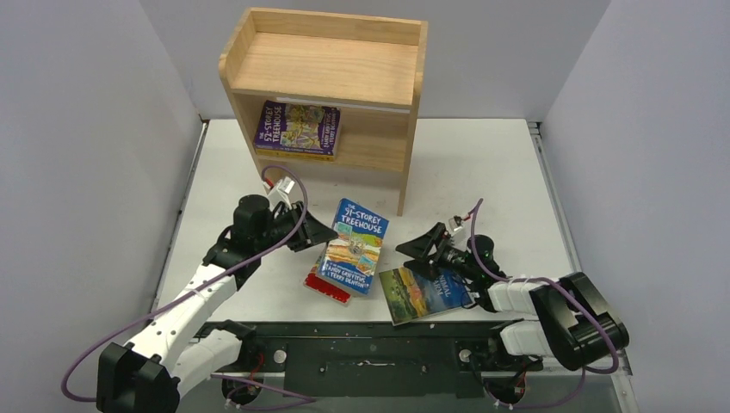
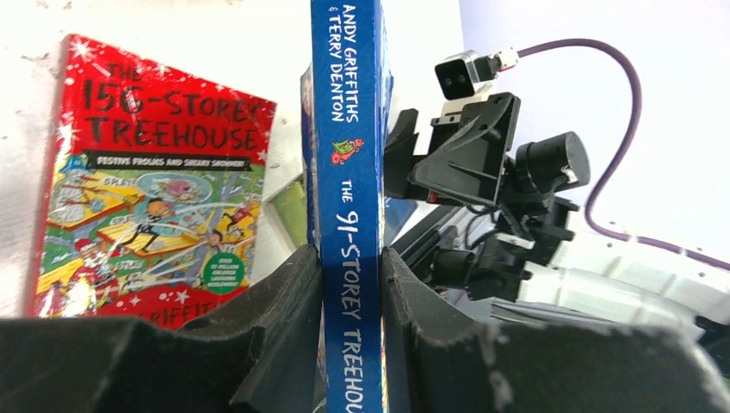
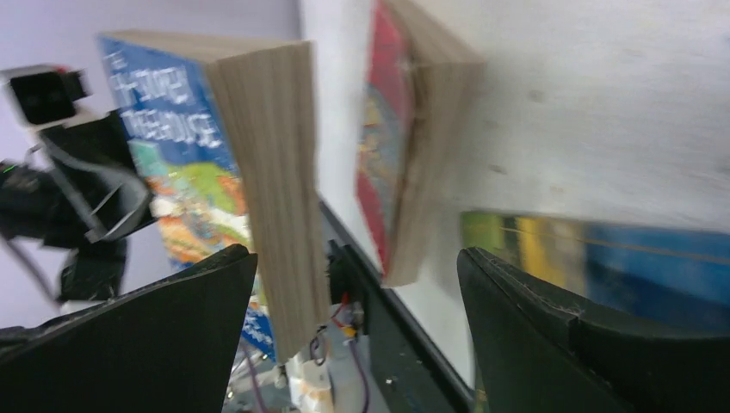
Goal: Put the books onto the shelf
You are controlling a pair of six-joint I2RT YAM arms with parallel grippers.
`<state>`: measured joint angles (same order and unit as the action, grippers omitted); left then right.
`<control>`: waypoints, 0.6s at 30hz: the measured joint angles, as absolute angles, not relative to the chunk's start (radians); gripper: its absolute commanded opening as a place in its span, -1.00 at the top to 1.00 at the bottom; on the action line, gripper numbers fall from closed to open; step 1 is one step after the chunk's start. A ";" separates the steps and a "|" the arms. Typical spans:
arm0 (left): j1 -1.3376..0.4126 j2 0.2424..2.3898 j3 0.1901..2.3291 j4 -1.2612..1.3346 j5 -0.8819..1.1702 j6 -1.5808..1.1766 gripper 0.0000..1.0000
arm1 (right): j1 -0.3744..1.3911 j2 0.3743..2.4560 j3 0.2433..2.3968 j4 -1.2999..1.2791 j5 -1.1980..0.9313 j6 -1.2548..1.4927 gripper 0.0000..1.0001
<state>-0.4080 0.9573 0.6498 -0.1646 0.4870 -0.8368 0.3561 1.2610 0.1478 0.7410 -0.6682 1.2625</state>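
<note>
Seen from above, a white table point(image 1: 482, 172) is closed in by pale grey walls point(image 1: 86, 129) on three sides. A black metal rail point(image 1: 361, 353) runs along its near edge.

At 12 o'clock on the table stands a small light-wood shelf point(image 1: 327, 64) with a rimmed top and solid sides. A purple book point(image 1: 297, 129), "The 52-Storey Treehouse", sits at the left of the inner board with its cover showing. Whether it lies flat or leans cannot be told.

Toward 6 o'clock, near the middle of the table, is a blue book point(image 1: 357, 245), "The 91-Storey Treehouse", with a busy cartoon cover. The left claw point(image 1: 323, 234) reaches it from 9 o'clock. In the left wrist view the two black pads point(image 2: 284, 310) of this claw point(image 2: 351, 258) are pressed against either side of the book's blue spine point(image 2: 349, 129), so it is clamped narrow on the book.

A red book point(image 1: 325, 284), "The 156-Storey Treehouse" point(image 2: 146, 172), lies flat on the table under the blue one. The right wrist view shows a gap between the two.

At 4 o'clock from the blue book a blue-green landscape book point(image 1: 422, 292) lies flat, cover up. The right claw point(image 1: 417, 256) hovers over its upper edge with its jaws spread wide point(image 3: 357, 254), gripping nothing.
</note>
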 measured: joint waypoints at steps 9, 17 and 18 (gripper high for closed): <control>-0.370 0.953 0.658 -0.053 0.612 -0.942 1.00 | 0.440 1.432 0.186 1.339 -0.804 1.503 -0.79; -0.358 0.950 0.706 -0.001 0.673 -1.012 1.00 | 0.499 1.563 0.211 1.430 -0.817 1.610 -0.79; -0.358 0.948 0.710 0.008 0.678 -1.020 1.00 | 0.507 1.563 0.220 1.436 -0.818 1.612 -0.79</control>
<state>-0.3576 0.9478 0.7101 0.0078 0.6781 -1.0199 0.5068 1.5635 0.2195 1.4357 -0.8177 1.6119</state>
